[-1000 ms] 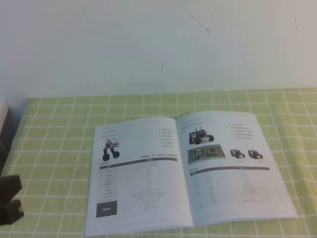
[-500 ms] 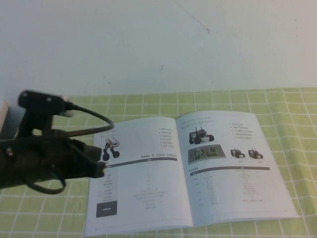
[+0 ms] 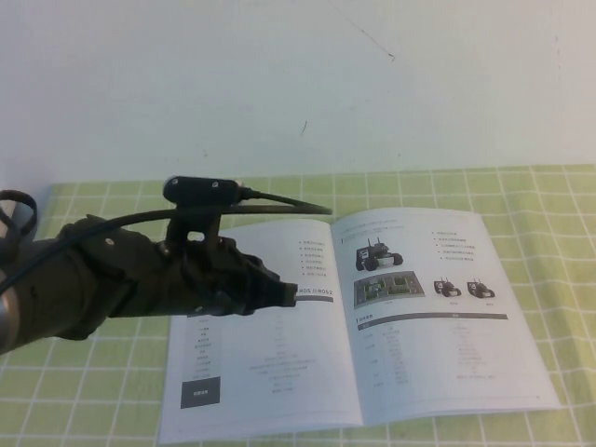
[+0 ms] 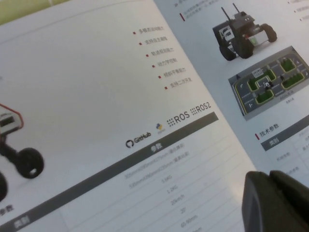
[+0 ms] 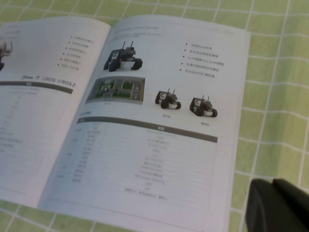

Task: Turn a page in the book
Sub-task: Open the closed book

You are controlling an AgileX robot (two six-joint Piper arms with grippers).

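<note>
**On the green checked cloth: one open book, page lying flat**

On the cloth in front of you, the book (image 3: 354, 321) lies open and flat, a thin white booklet showing two facing pages. You see the page (image 3: 438, 307) on the right half: glossy white, with one larger black wheeled robot near its top, a green board picture below that, two smaller black robots beside the board, a dark header bar, and a text table underneath. Count three robot photos on it. The left-hand sheet carries one wheeled robot photo, a short red-bulleted list, logos, a dark bar, a table and a small black box near its lower corner.

Your left gripper (image 3: 284, 294) hangs over the left-hand sheet, near the spine, on the end of the dark left arm (image 3: 112, 284) reaching in from the left. It grips nothing, and its fingers are closed.

Your right gripper (image 5: 280, 205) shows only in its own wrist view, above the cloth just off the page's outer edge. It is closed and empty.

One tablecloth (image 3: 549, 214) of green squares with white lines covers the table, and a pale wall (image 3: 298, 84) stands behind.
</note>
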